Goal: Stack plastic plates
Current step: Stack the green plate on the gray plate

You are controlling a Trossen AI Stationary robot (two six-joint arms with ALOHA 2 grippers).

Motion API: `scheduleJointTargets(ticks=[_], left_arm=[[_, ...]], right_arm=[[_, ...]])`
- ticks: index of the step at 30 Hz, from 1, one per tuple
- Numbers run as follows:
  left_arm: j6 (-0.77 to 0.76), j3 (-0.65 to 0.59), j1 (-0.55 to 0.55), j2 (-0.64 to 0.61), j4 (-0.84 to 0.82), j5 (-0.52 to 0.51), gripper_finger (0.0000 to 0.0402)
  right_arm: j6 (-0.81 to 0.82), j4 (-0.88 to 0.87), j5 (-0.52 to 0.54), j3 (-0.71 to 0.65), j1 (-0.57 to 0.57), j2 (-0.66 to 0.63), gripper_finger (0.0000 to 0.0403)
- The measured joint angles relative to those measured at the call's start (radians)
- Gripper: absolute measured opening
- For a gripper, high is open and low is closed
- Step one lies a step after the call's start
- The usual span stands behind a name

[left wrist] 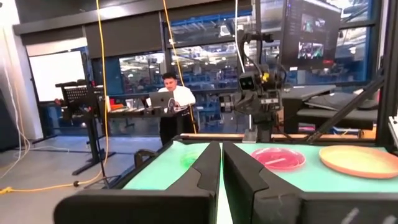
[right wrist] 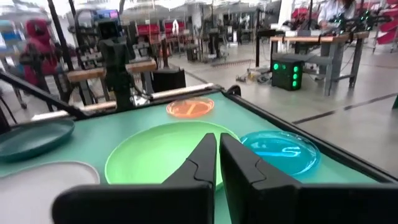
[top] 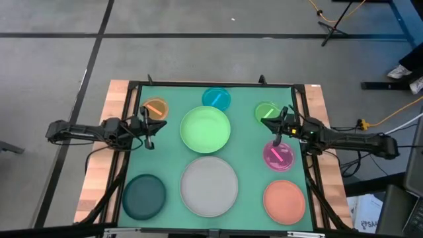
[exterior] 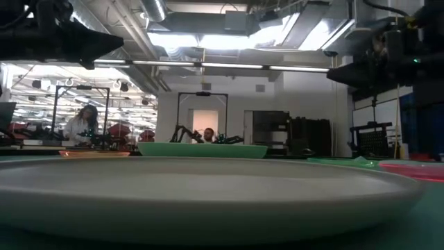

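Eight plates lie flat and mostly apart on the green mat. At the far side are the small orange plate [top: 156, 109], the cyan plate [top: 216, 98] and the lime plate [top: 267, 112]. The large light green plate [top: 205, 129] lies at the centre, with the pink plate [top: 278, 157] to its right. Along the near edge sit the dark green plate [top: 145, 196], the grey-white plate [top: 209, 186] and the salmon plate [top: 285, 201]. My left gripper [top: 149, 135] hovers shut beside the orange plate. My right gripper [top: 277, 134] hovers shut between the lime and pink plates. Both touch nothing.
A black frame rail [top: 211, 84] borders the mat, with wooden table strips [top: 112, 106] outside it. In the low view the grey-white plate [exterior: 208, 187] fills the foreground. People work at desks in the room beyond [left wrist: 171, 99]. Bare mat lies between most of the plates.
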Motion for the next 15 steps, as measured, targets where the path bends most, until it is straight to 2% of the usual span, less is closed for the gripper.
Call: scheduleJointTargets(ticks=[7, 11, 15], left_arm=[[0.081, 0.000, 0.025, 0.101, 0.100, 0.018, 0.0011], [0.123, 0.000, 0.040, 0.144, 0.155, 0.111, 0.0011], [0.125, 0.000, 0.055, 0.175, 0.171, 0.129, 0.0011]], right_arm=[[-0.070, 0.029, -0.009, 0.117, 0.000, 0.222, 0.0017], [-0.071, 0.029, -0.076, 0.166, 0.000, 0.318, 0.0017], [-0.066, 0.031, -0.126, 0.202, 0.002, 0.411, 0.0017]])
